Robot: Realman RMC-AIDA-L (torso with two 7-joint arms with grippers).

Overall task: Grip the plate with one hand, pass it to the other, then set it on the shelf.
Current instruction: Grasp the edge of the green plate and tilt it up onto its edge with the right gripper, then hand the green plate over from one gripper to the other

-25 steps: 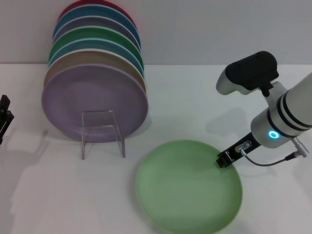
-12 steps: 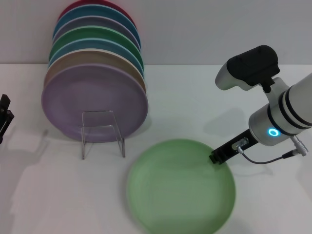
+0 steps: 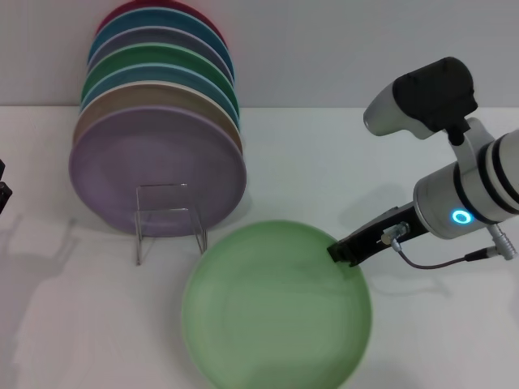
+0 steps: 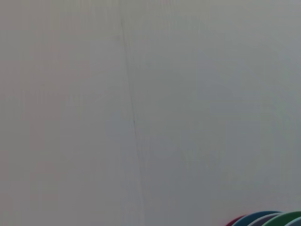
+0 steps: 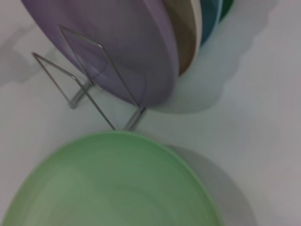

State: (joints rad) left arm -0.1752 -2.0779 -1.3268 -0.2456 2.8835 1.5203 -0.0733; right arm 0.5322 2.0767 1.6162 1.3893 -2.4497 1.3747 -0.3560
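Right gripper (image 3: pixel 340 251), at frame right in the head view, pinches the pale green plate (image 3: pixel 276 306) at its upper-right rim, lower centre, just beside the wire shelf (image 3: pixel 169 220). Right wrist view: plate (image 5: pixel 113 183) fills the bottom, shelf (image 5: pixel 89 89) upper left.

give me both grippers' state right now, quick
Right gripper: shut on the pale green plate, gripping its rim near the wire rack.
Left gripper: only a sliver shows at the table's left edge; cannot be told.
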